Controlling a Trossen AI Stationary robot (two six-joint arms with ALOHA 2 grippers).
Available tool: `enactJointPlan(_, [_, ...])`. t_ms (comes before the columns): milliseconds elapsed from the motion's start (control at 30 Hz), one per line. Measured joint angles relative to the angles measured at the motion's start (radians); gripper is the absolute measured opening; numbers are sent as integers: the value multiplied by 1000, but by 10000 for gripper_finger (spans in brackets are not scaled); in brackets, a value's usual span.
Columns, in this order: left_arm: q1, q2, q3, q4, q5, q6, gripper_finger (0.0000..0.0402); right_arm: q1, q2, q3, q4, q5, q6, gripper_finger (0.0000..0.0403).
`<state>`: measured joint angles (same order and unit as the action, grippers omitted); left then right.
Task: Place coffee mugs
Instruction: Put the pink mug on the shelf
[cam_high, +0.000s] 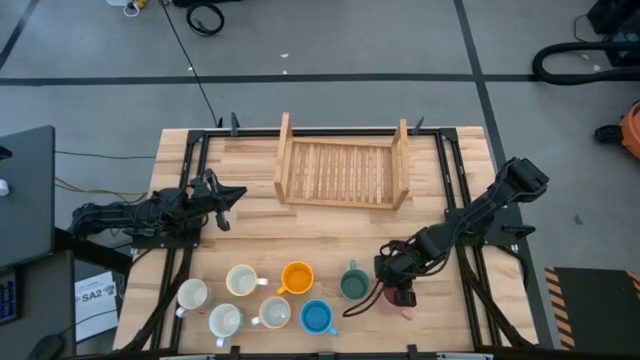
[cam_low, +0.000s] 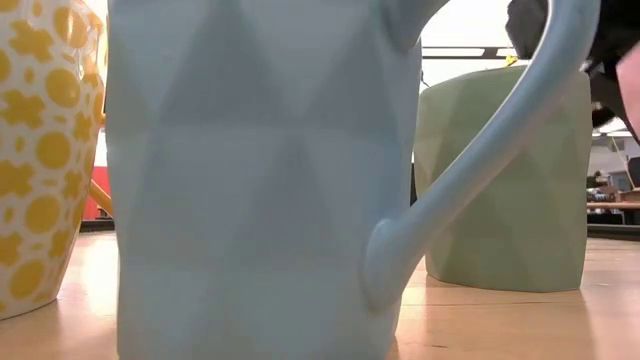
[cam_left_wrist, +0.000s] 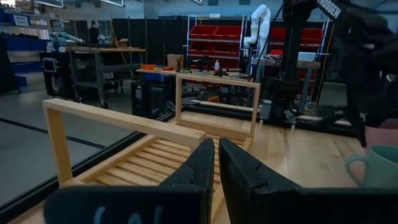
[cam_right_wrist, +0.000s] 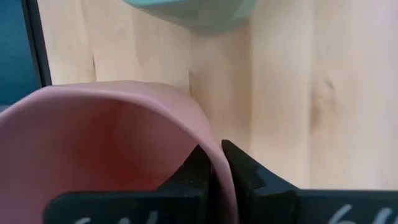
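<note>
I am pinching the pink mug's (cam_right_wrist: 112, 149) rim in my right tool (cam_right_wrist: 219, 163), at the desk's (cam_high: 330, 235) near right beside the teal mug (cam_high: 352, 284), so I can lift it toward the far rack (cam_high: 343, 170). My left tool (cam_left_wrist: 216, 163) is waiting closed, far left.

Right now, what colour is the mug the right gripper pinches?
Pink mug, rim clamped by the right gripper; the right wrist view shows it best.

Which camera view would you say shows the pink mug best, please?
The right wrist view: the pink mug fills it, its rim pinched between the right gripper's jaws. The high view shows only a sliver under that gripper; the left wrist view catches a pink edge; the low view shows a bit at its right edge.
</note>
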<state>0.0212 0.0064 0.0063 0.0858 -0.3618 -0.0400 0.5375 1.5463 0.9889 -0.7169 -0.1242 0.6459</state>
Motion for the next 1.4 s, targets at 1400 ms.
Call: enactJointPlan(1400, [0,0,0,0,0,0,29,-1267,7,525,-153,4,-1116,30])
